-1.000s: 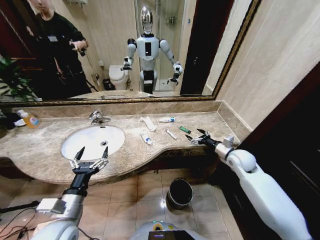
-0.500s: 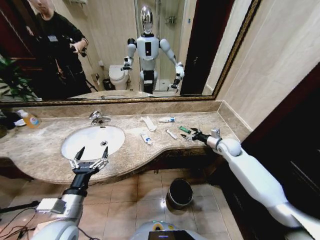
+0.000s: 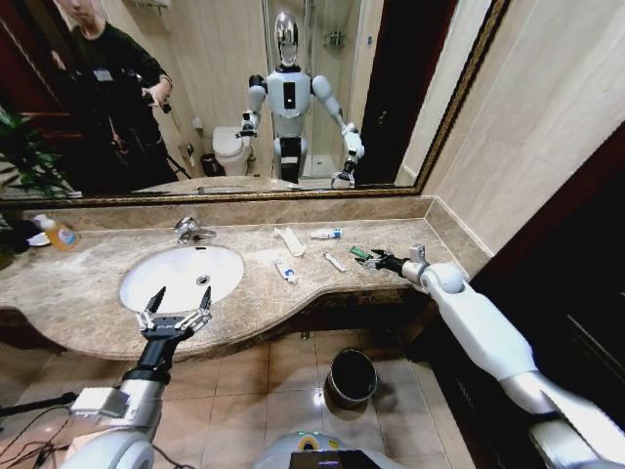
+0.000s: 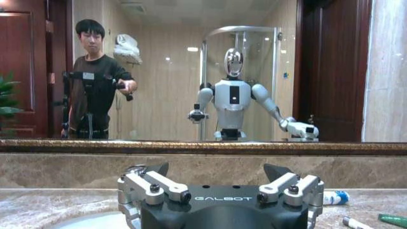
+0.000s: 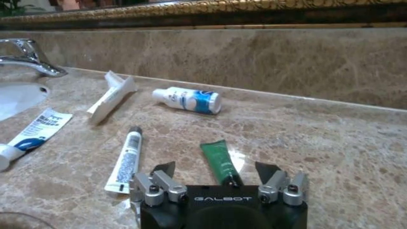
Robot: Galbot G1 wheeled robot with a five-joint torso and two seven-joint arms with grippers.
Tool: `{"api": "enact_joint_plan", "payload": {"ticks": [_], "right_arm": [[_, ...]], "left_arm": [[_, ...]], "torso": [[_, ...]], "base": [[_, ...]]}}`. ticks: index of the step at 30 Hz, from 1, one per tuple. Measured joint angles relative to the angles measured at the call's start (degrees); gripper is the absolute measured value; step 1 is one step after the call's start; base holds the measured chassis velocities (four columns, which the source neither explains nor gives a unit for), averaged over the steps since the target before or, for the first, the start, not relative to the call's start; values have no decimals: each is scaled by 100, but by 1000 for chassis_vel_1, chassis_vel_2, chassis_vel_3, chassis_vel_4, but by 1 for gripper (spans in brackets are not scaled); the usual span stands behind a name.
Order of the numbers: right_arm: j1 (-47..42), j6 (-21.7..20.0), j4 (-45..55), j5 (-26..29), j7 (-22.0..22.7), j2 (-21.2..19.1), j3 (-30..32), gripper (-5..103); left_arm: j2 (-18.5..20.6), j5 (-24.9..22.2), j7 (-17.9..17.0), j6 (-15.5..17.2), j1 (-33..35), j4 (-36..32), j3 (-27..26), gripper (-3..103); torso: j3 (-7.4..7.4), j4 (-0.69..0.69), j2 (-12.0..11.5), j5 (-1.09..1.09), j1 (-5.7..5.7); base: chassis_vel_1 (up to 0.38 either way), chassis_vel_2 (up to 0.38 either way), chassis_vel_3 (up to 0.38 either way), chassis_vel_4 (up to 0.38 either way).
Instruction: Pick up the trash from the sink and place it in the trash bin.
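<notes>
Marble counter [image 3: 391, 283], flat green tube [image 5: 219, 161].

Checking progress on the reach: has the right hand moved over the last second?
Yes. The right hand has moved across the marble counter toward the sink, reaching the green tube.

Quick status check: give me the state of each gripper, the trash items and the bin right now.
Right gripper: open, low over the green tube.
Left gripper: open, holding nothing, at the sink front edge.
White packet, white-and-blue tube, small white tube: lying on the counter.
Trash bin: upright on the floor.
</notes>
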Motion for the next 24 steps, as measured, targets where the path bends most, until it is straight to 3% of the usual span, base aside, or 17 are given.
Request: {"api": "enact_joint_plan", "payload": {"ticks": [4, 20, 24], "right_arm": [[-9, 11, -73, -2, -54, -9, 35, 79], [-65, 38, -91, -56, -70, 9, 18, 78], [-76, 45, -99, -63, -62, 32, 20, 69]], "left_arm": [[0, 0, 0, 0, 0, 1, 0, 100], [0, 0, 0, 0, 0, 0, 0, 100], [0, 0, 0, 0, 0, 0, 0, 100]], "torso": [[0, 0, 0, 0, 0], [0, 0, 0, 0, 0], [0, 0, 0, 1, -1]], "base": [[0, 0, 0, 0], [0, 0, 0, 0], [0, 0, 0, 0]]}}
